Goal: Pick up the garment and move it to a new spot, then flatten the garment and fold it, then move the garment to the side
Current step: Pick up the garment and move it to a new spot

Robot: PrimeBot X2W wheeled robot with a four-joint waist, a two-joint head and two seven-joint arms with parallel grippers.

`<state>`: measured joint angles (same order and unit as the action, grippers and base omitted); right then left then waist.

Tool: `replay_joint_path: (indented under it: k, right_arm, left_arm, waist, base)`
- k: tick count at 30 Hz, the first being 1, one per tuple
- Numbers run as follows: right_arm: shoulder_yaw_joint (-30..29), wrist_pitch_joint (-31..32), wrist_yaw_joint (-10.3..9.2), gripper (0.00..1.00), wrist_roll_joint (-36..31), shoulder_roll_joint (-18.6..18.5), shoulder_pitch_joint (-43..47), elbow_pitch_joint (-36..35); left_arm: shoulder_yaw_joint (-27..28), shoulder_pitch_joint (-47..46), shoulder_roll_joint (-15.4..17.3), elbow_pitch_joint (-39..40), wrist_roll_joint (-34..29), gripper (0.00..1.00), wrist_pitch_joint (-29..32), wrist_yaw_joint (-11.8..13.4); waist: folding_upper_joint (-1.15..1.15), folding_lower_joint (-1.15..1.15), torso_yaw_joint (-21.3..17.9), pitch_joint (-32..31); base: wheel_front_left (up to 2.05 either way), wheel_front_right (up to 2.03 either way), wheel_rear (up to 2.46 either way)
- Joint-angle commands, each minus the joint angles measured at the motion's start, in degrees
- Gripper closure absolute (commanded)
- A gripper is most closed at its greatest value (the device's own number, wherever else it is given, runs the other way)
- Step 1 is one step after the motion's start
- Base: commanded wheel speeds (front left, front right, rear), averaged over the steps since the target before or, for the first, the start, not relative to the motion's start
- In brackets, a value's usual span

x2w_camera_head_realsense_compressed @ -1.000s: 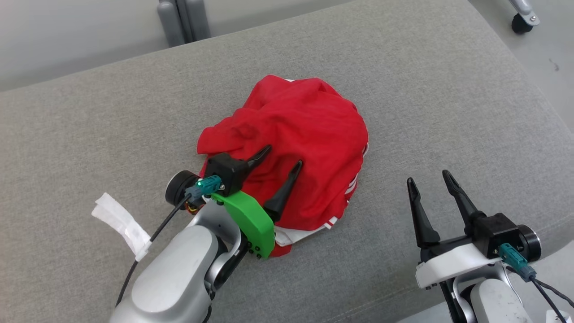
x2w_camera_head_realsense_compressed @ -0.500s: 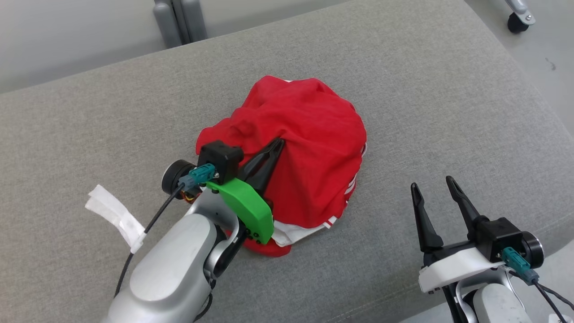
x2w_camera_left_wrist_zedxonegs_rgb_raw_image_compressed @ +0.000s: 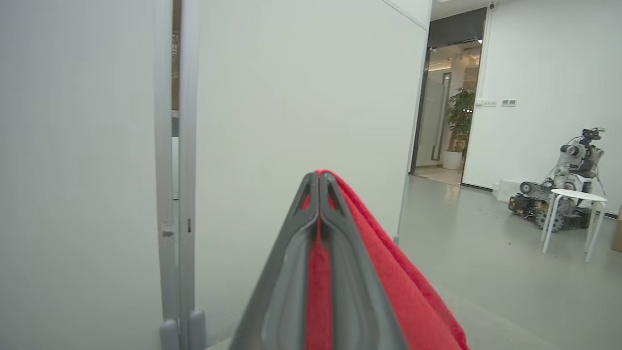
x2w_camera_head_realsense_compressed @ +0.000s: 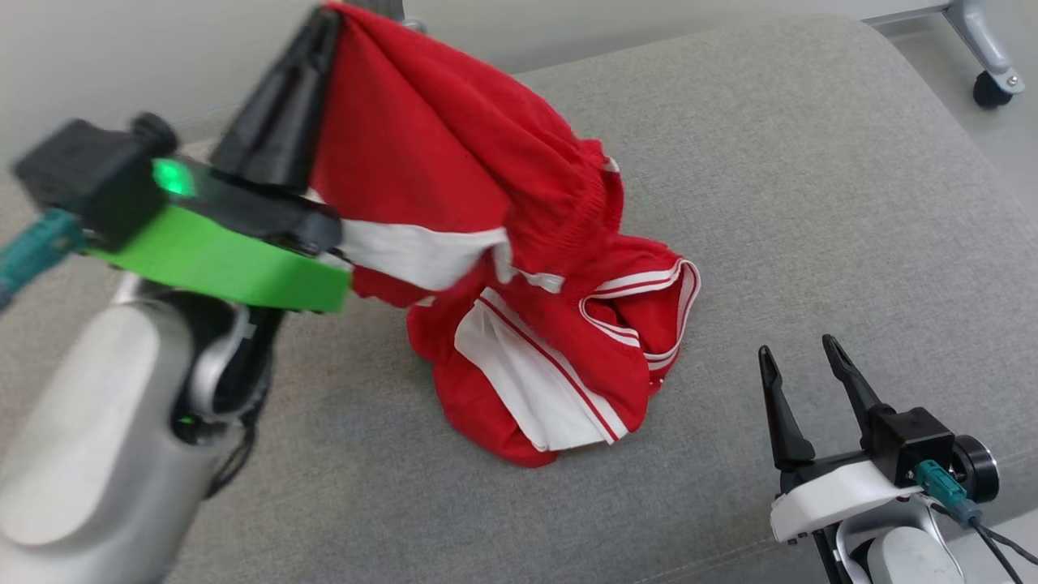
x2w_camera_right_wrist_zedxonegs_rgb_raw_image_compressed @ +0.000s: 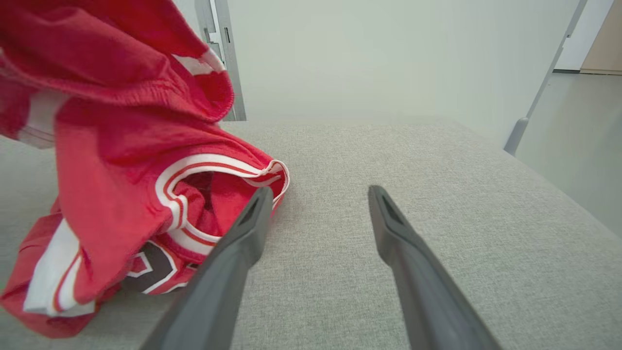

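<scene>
Your left end effector (x2w_camera_head_realsense_compressed: 327,20) is clamped tight on a fold of the red garment (x2w_camera_head_realsense_compressed: 486,186), holding its top in the air while the lower part lies bunched on the grey cushion (x2w_camera_head_realsense_compressed: 811,178). Your right end effector (x2w_camera_head_realsense_compressed: 799,349) is empty, its 2 fingers spread apart, near the garment.

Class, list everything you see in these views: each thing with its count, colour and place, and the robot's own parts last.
Garment: one, red with white trim, one end held up, the rest on the cushion.
Cushion: one, grey, under the garment.
Panels: at least two, white, behind the cushion.
Caster: one, black, on the floor, head view's top right.
Stool: one, white, on the floor, left wrist view's right.
Other robot: one, grey, behind the stool.
Plant: one, green, by the doorway.
Left fingers: two, dark, shut on the garment.
Right fingers: two, dark, open, right of the garment.
</scene>
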<state>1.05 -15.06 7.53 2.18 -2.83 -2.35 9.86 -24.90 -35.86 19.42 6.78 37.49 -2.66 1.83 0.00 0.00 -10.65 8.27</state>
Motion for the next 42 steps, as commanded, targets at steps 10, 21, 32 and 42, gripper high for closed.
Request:
replay_joint_path:
  k: [10, 21, 32, 42]
  right_arm:
    - [0.07, -0.18, -0.07, 0.0, -0.05, -0.09, 2.02, -0.26]
    - [0.88, -0.18, -0.07, 0.0, -0.22, -0.11, -1.23, -0.24]
    - [0.95, -0.18, -0.08, 0.0, -0.97, -0.11, -2.7, -0.09]
    - [0.4, -0.18, -0.07, 0.0, -0.58, -0.1, -0.59, 0.18]
  left_arm:
    - [19.53, 2.37, 20.5, -1.46, 3.98, 1.0, 8.12, 4.79]
    - [25.49, 4.91, 27.03, -29.4, 6.03, 1.0, 7.24, 1.23]
    - [21.93, 1.19, 22.28, -48.96, 5.65, 0.8, 2.86, -3.12]
    - [18.81, 0.06, 20.55, -50.94, 1.76, 0.0, -6.28, -4.63]
  waist:
    - [0.0, 0.0, 2.49, -0.98]
    - [0.0, 0.0, 2.94, 3.34]
    - [0.0, 0.0, 2.06, 5.35]
    - [0.0, 0.0, 3.44, 1.88]
  base:
    - [0.0, 0.0, 0.0]
    - [0.0, 0.0, 0.0]
    - [0.0, 0.0, 0.0]
    - [0.0, 0.0, 0.0]
